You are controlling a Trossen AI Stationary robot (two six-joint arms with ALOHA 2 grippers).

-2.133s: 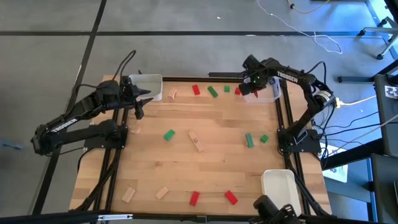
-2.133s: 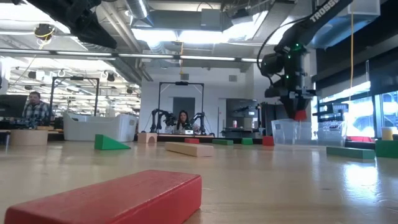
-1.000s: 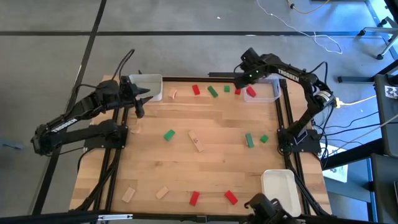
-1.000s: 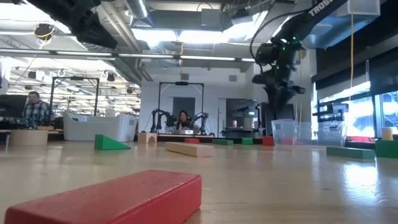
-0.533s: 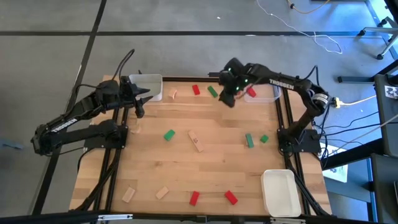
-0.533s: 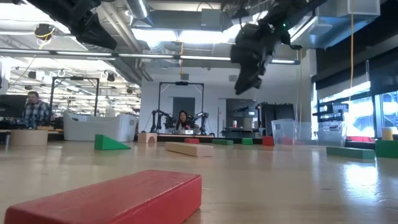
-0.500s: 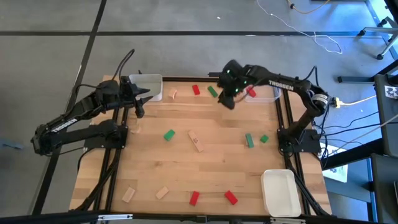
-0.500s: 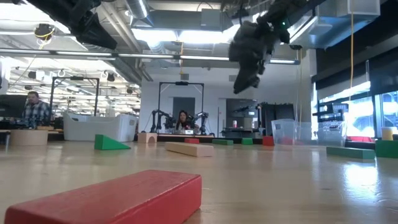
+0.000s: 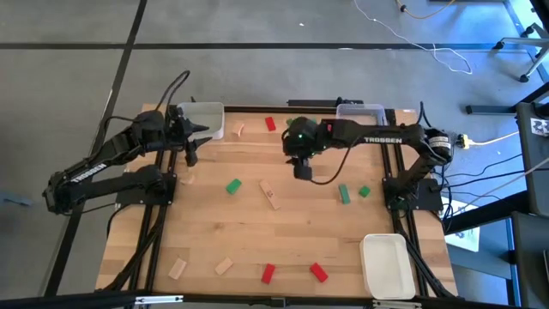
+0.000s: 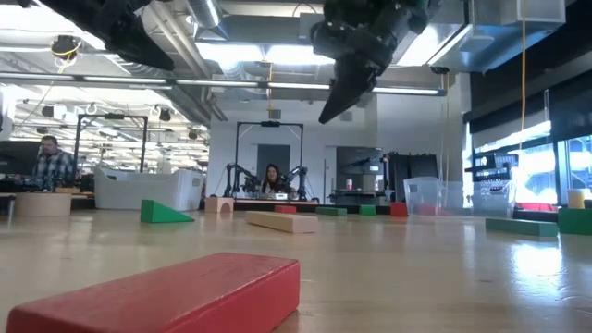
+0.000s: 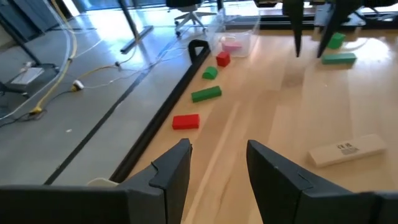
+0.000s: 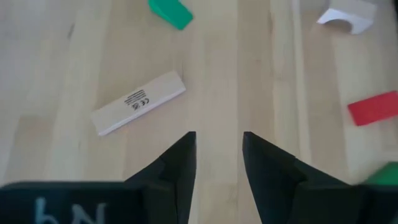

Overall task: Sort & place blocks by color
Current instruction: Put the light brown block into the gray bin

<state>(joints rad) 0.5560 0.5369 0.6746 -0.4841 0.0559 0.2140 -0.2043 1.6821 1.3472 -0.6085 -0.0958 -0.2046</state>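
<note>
Above mid-table, right gripper (image 9: 303,169) parted, empty, tan block (image 12: 137,102) ahead, left gripper (image 9: 190,142) parted, empty, waiting.

The blocks lie scattered flat on the table, well apart. Near the far edge sit a red block (image 9: 270,124) and a small tan piece (image 9: 240,130). Mid-table lie a green wedge (image 9: 232,184), a long tan block (image 9: 270,195), a green bar (image 9: 344,194) and a small green block (image 9: 364,191). Along the near edge lie two tan blocks (image 9: 177,269) (image 9: 223,266) and two red blocks (image 9: 268,273) (image 9: 319,272).
</note>
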